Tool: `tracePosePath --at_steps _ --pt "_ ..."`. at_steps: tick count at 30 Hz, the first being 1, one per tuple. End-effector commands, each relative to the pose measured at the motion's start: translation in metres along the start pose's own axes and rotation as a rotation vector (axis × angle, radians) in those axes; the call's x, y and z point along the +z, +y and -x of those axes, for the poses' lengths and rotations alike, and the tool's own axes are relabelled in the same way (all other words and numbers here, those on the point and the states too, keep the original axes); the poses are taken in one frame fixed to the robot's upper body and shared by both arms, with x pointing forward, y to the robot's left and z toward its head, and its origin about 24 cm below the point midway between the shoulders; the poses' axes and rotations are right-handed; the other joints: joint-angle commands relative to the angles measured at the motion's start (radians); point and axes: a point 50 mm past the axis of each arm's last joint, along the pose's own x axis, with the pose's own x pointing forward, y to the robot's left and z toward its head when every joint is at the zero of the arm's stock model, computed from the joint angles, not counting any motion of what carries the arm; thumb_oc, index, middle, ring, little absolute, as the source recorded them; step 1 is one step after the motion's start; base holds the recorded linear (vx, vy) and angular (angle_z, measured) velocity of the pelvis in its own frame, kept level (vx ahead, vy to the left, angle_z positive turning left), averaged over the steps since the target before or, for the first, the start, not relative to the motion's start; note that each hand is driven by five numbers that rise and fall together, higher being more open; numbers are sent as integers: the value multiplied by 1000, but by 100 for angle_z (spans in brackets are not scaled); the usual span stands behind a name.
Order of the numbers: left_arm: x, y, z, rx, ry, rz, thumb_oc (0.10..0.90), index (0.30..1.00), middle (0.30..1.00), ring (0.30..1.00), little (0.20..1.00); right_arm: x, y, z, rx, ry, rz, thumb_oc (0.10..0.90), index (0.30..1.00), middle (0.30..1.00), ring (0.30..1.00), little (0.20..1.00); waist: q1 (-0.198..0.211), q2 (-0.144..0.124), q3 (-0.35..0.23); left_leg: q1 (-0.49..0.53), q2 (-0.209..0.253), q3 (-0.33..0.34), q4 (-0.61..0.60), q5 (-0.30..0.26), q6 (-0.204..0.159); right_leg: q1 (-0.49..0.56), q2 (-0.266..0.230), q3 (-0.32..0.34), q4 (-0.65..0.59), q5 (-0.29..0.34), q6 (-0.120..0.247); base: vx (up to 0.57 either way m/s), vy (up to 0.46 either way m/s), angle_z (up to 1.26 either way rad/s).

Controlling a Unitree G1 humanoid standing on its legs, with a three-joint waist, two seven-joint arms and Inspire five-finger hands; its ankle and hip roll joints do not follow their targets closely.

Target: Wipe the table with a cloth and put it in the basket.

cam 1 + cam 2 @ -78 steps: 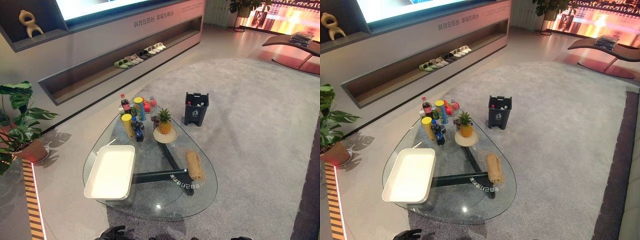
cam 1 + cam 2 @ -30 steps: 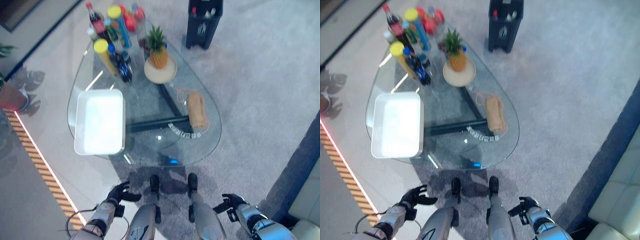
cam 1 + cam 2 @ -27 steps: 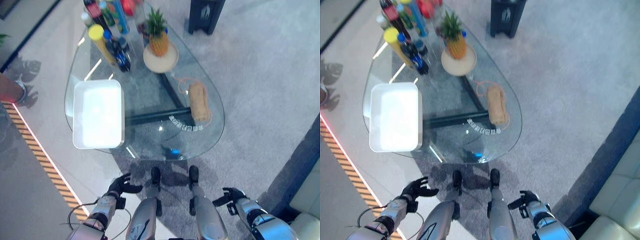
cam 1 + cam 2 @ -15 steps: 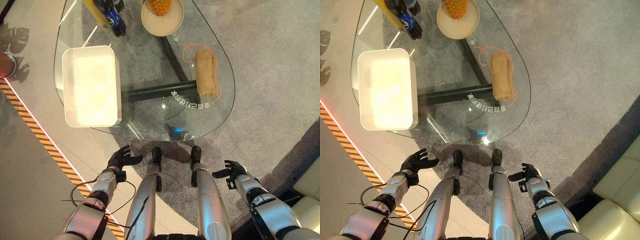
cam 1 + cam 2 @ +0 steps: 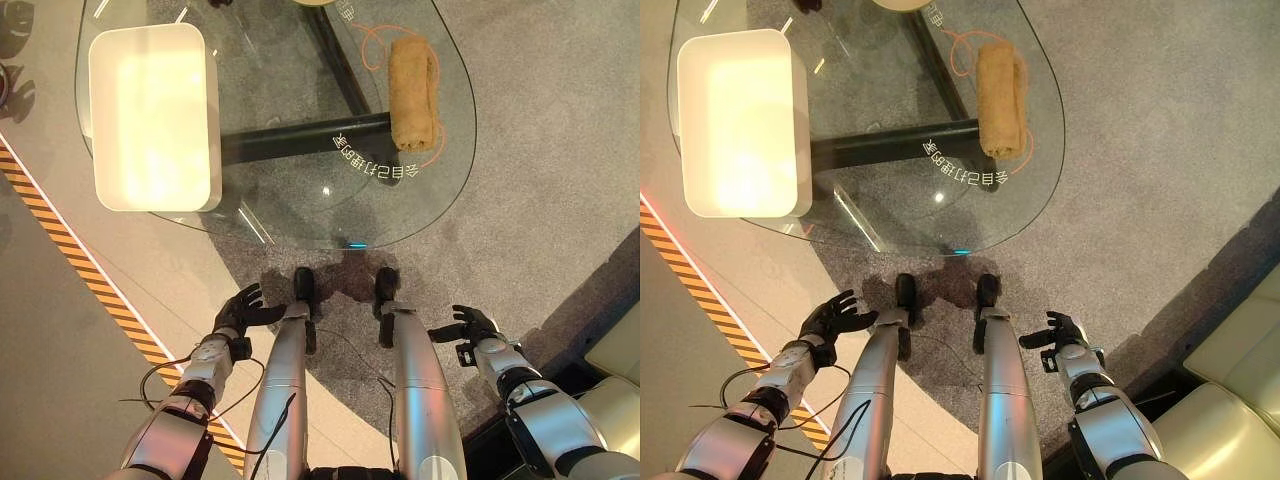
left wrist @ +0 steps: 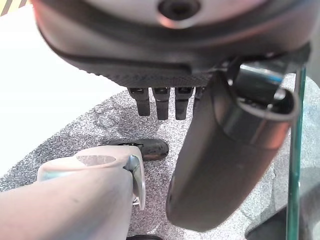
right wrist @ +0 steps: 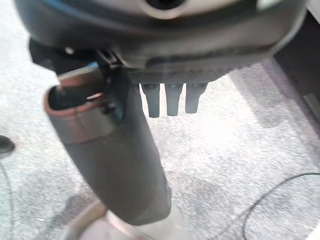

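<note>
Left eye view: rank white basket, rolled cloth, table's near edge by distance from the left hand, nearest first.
1. Table's near edge: glass rim just ahead of the left hand, which hangs open at the robot's side.
2. White basket: on the table's left part.
3. Rolled cloth: far right side of the table.

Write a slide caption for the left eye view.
Rolled tan cloth and white basket on glass table; both hands open, low.

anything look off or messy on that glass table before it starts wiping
Nothing stands out. The rolled tan cloth lies intact on the glass table near its right edge, on an orange cord loop; the white tray sits flat on the left. Both hands, left and right, hang open and empty.
</note>
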Motion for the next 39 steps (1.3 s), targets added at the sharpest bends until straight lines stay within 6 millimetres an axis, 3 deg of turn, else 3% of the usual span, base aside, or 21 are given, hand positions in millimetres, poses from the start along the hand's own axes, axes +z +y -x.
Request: tracePosePath --at_steps 1,3,5,6,9,16,21,28,39 --pt "-10 20 8 49 4 21 800 900 900 900 900 -3 -29 2 -155 -81 -114 800 900 900 900 900 -4 4 -19 -25 -53 6 111 -88 29 30 20 -43 -6 -18 -8 0 0 0" --pt "-10 20 8 53 5 23 800 900 900 900 900 16 -37 3 -219 -180 -190 800 900 900 900 900 -6 2 -19 -24 -52 6 111 -88 28 32 21 -44 -8 -14 -8 0 0 0" --pt "-11 19 8 58 3 25 800 900 900 900 900 50 -45 7 -288 -315 -275 800 900 900 900 900 -9 -1 -19 -21 -51 8 108 -88 26 35 23 -44 -16 -9 -7 0 0 0" --pt "-15 18 10 61 2 28 800 900 900 900 900 75 -50 14 -326 -404 -334 800 900 900 900 900 -10 -2 -19 -21 -49 9 105 -86 25 36 24 -44 -23 -5 -6 0 0 0" --pt "-19 16 11 64 2 27 800 900 900 900 900 109 -57 26 -376 -543 -417 800 900 900 900 900 -12 -5 -19 -12 -49 13 89 -83 22 44 25 -46 -42 -1 -7 0 0 0" --pt "-20 12 11 53 -3 30 800 900 900 900 900 202 -61 77 -379 -902 -543 800 900 900 900 900 -8 -3 -19 3 -52 22 43 -71 20 50 28 -56 -74 -1 -12 -2 13 1" --pt "-22 7 10 45 -6 33 800 900 900 900 900 231 -45 105 -328 -1034 -524 800 900 900 900 900 -4 -2 -19 10 -60 27 22 -65 19 56 27 -61 -94 -1 -15 0 0 0" --pt "-24 1 11 23 -8 21 800 900 900 900 900 252 -23 128 -263 -1113 -475 800 900 900 900 900 8 5 -19 21 -64 38 3 -57 20 68 17 -72 -108 -5 -20 0 3 0" --pt "-28 -8 11 -8 7 5 800 900 900 900 900 277 -2 139 -251 -1091 -352 800 900 900 900 900 32 20 -19 46 -69 49 -14 -50 20 89 5 -83 -119 -6 -29 10 5 0"
